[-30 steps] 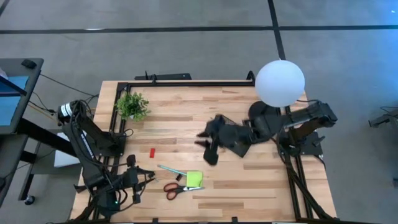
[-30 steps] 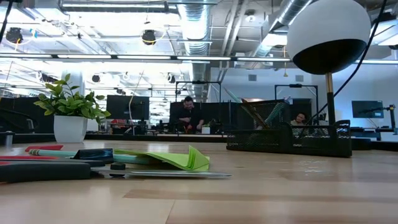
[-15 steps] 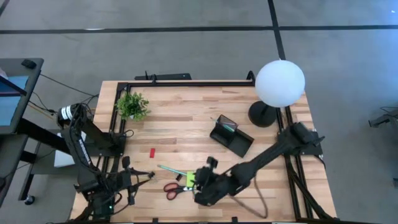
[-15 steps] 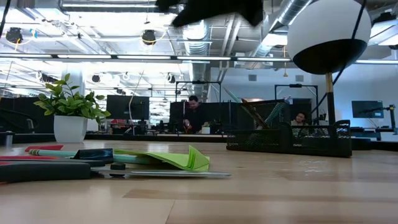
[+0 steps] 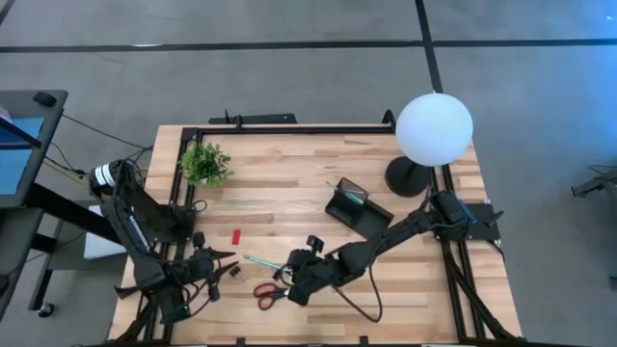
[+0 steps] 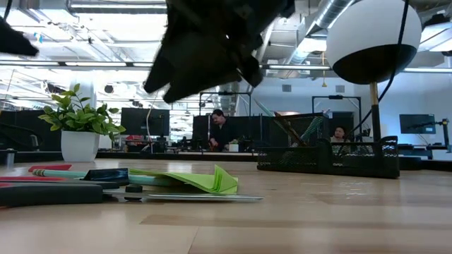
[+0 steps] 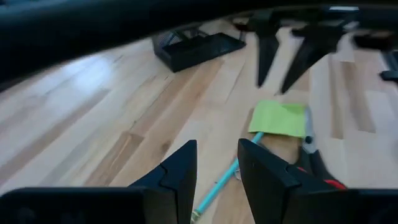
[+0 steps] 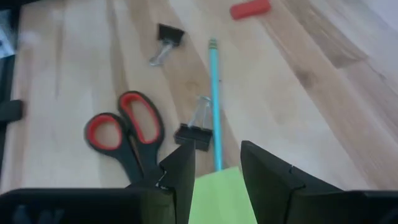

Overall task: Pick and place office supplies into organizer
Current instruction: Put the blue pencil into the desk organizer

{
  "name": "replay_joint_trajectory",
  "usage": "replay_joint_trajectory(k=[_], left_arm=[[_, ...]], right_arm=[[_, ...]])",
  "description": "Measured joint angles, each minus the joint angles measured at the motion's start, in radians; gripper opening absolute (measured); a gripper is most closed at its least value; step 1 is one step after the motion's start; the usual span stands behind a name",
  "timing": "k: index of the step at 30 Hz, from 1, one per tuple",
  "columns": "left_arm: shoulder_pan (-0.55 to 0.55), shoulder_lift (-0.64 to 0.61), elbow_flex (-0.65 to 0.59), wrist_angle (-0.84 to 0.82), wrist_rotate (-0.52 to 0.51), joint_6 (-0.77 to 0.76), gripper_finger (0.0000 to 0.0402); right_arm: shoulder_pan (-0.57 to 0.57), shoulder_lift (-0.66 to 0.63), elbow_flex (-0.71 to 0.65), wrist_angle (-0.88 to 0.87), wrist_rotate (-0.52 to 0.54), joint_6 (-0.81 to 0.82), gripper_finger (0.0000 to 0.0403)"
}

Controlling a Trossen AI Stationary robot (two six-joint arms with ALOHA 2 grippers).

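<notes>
The lime-green sticky-note pad (image 8: pixel 221 198) lies flat on the table beside the teal pen (image 8: pixel 214 99), the red-handled scissors (image 8: pixel 124 134) and two black clips (image 8: pixel 191 134). A small red block (image 5: pixel 236 236) lies farther back. My right gripper (image 8: pixel 217 171) hangs open above the pad's edge, well clear of the table in the low view (image 6: pixel 212 49). My left gripper (image 7: pixel 217 155) is open near the table's left side (image 5: pixel 217 262), pointing at the pen (image 7: pixel 224 180), with nothing between its fingers. The black organizer (image 5: pixel 359 210) stands at center right.
A potted plant (image 5: pixel 205 164) stands at the far left. A white globe lamp (image 5: pixel 434 125) on a black base stands at the far right, behind the organizer. Bare wood lies between the supplies and the organizer. People sit in the room beyond the table.
My right gripper has swung from beside the organizer toward the table's near left and come down over the sticky-note pad and scissors, staying open. My left gripper has sunk a little and rolled. The supplies have not moved.
</notes>
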Motion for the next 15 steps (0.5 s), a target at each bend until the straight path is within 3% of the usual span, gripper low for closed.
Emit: replay_joint_trajectory(k=[8,15], left_arm=[[0.058,0.0,-0.093,0.12,0.11,0.036,0.0114],[0.096,0.0,-0.107,0.251,0.175,0.207,0.0114]], right_arm=[[-0.052,-0.003,0.001,0.006,-0.012,0.0,0.0123],[-0.073,0.047,-0.001,0.034,-0.085,0.019,0.0122]])
